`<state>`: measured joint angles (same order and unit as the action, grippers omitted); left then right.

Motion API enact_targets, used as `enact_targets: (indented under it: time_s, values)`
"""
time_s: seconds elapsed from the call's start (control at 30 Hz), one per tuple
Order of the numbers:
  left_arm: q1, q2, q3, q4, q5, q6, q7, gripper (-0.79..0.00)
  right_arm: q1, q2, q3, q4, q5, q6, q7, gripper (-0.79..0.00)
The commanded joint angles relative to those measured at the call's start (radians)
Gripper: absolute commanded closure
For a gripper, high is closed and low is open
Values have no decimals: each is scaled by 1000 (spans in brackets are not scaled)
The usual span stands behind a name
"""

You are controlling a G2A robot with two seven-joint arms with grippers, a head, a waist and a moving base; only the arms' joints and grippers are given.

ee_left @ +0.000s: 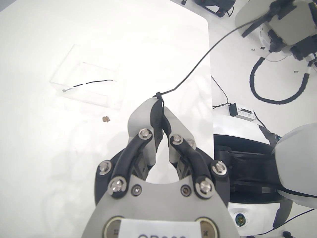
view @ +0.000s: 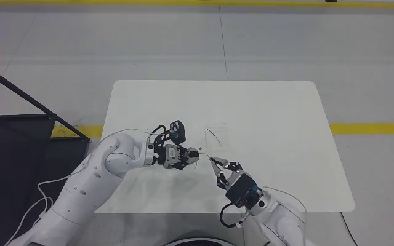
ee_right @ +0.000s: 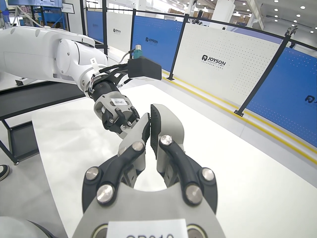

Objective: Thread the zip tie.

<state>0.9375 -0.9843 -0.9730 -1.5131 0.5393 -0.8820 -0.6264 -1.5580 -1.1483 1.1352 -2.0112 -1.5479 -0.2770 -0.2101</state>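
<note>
Thin black zip tie (ee_left: 159,96): left gripper (ee_left: 159,111) clamps its head; right gripper (ee_right: 150,115) pinches the tail

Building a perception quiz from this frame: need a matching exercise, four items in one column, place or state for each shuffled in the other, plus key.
1. left pincer
2. right pincer
3. loose zip tie
4. brown speck

A. lying in the clear tray
B. shut on the held zip tie at its head
C. on the table near the tray
D. shut on that tie's tail

Pairs: 1-B, 2-D, 3-A, 4-C.
</note>
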Motion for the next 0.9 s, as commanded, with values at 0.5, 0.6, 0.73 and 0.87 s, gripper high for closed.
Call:
enact_targets:
  time_s: [0.5, 0.6, 0.73, 0.87]
  values:
    - [0, 2, 2, -2, 3, 0, 12, 0, 29, -7, -42, -5, -65, -1, 114, 0]
    - [1, 3, -1, -2, 2, 5, 17, 0, 36, -7, -47, -6, -72, -29, 118, 0]
    - [3, 4, -3, -3, 0, 9, 18, 0, 38, -5, -43, -3, -80, -57, 120, 0]
    - [3, 5, -3, -6, 1, 10, 18, 0, 49, -4, -53, -5, -104, -85, 163, 0]
